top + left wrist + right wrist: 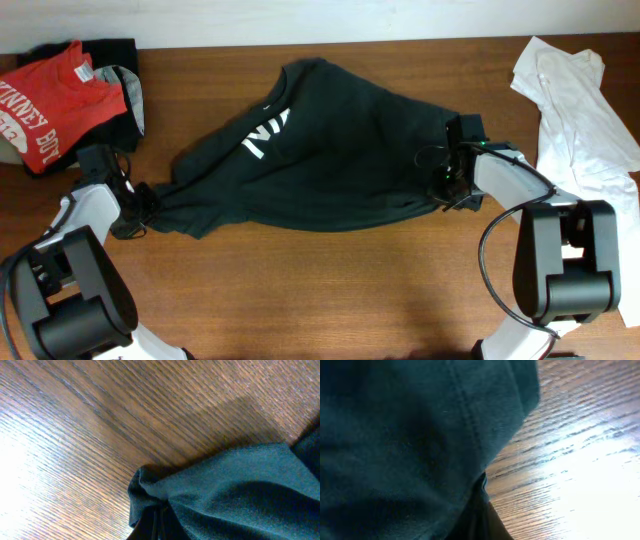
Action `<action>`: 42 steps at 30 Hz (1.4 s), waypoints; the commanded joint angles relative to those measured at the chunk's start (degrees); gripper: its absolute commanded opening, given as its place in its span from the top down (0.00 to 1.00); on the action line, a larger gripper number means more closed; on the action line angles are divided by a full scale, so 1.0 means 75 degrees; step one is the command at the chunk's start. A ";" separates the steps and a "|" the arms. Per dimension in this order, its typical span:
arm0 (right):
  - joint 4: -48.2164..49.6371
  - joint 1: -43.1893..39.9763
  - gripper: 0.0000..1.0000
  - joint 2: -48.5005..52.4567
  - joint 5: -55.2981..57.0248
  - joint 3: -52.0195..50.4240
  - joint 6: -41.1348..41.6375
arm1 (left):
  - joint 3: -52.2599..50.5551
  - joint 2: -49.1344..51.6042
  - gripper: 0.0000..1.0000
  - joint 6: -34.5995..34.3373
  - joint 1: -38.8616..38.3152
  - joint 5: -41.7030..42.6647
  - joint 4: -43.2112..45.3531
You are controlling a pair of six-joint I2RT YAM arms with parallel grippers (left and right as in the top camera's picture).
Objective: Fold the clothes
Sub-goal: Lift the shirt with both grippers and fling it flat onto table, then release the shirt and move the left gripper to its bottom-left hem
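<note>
The dark charcoal T-shirt [330,150] lies spread and rumpled across the middle of the wooden table, part of its white lettering showing. My left gripper [140,205] is shut on the shirt's left corner [165,495], which bunches up at the jaws. My right gripper [447,180] is shut on the shirt's right edge [420,435]; a hemmed edge hangs over the jaws. The fabric hides both sets of fingertips in the wrist views.
A red T-shirt with white lettering [55,100] lies on dark clothes at the back left. A plain white shirt [575,100] lies at the back right. Bare wood [320,290] runs along the front of the table.
</note>
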 commanded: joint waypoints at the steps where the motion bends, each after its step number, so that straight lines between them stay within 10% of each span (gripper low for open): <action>1: -0.0417 -0.0577 0.96 0.0131 0.0361 -0.0216 0.0058 | -0.0303 0.0446 0.98 -0.0102 0.0003 0.0122 -0.0061; 11: -0.2302 -0.1571 0.96 -0.2553 0.0530 0.0221 0.0688 | -0.0189 -0.0286 0.99 -0.0070 -0.0006 0.2139 -0.0799; 17: -0.3386 -0.1565 0.96 -0.6484 -0.0023 0.1265 0.0268 | 0.0356 -0.6639 0.99 -0.0076 -0.0347 0.2346 -0.1734; 20: -0.5088 -0.1565 0.96 -0.6639 -0.0020 0.3684 -0.0154 | 0.2224 -0.7650 0.99 -0.0099 -0.0341 0.2340 -0.2993; 27: -0.6662 -0.1565 0.96 -0.5412 0.0102 0.9777 -0.0440 | 0.9594 -0.6569 0.99 -0.0070 -0.0341 0.1192 -0.5120; 33: -0.5817 -0.1565 0.96 -0.2407 0.0093 1.0013 -0.0350 | 0.9547 -0.3098 0.99 -0.0073 -0.0344 0.1524 -0.5141; 38: -0.3963 -0.1393 0.96 0.1443 -0.0364 1.0010 -0.0353 | 0.9550 0.1629 0.99 -0.0076 -0.1393 0.1594 -0.2361; 39: -0.3497 -0.1224 0.79 0.2174 -0.0370 1.0010 -0.0353 | 0.9547 0.2416 0.99 -0.0079 -0.1623 0.1594 -0.1664; 40: -0.3144 -0.1032 0.08 0.2815 -0.0367 1.0010 -0.0356 | 0.9550 0.3366 0.57 -0.0105 -0.1883 0.1594 -0.0877; 42: -0.3217 -0.0804 0.01 0.3526 -0.0367 1.0010 -0.0356 | 0.9550 0.4476 0.03 -0.0102 -0.2203 0.1597 -0.0289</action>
